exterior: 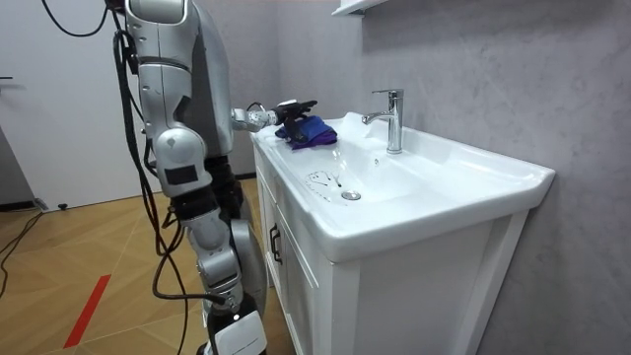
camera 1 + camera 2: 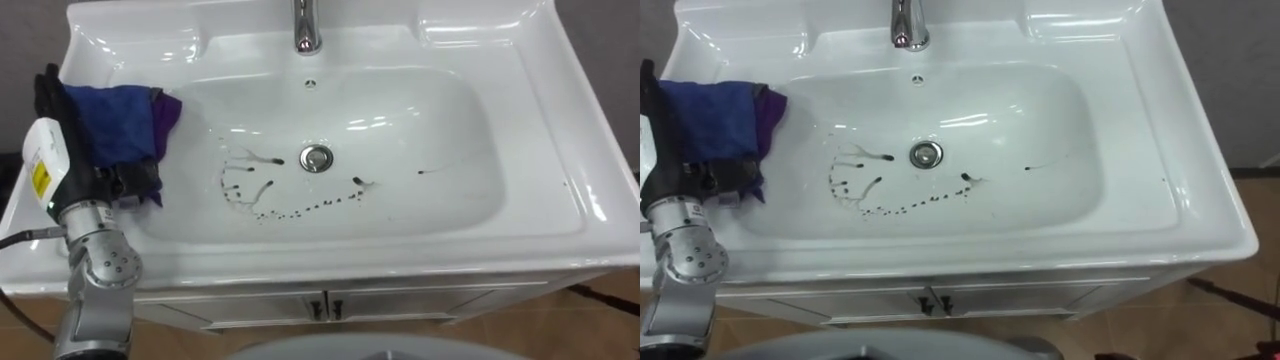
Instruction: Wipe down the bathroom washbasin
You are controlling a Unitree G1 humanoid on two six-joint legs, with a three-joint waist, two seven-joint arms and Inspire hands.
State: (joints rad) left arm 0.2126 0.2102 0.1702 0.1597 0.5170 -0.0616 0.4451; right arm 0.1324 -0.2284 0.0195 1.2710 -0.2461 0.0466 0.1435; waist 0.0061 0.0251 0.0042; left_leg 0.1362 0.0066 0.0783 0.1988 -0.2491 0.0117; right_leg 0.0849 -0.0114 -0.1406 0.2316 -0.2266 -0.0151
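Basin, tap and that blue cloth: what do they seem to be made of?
Basin: glazed ceramic or similar, by its white gloss and sharp light reflections. Tap: polished, chrome-like metal, mirror-bright. Cloth: soft fabric, perhaps microfibre, matt blue with purple, lying in folds.

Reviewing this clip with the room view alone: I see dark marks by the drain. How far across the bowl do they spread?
Observer: Past the drain, one thin dark streak lies alone toward the right side of the basin.
Operator: And nearer the drain?
Observer: A curved trail of dots runs below it, from smears on its left to a blot on its right.
Operator: Is the cloth on them?
Observer: No. The blue cloth, at the left hand, sits on the left rim; bare white separates it from the smears.
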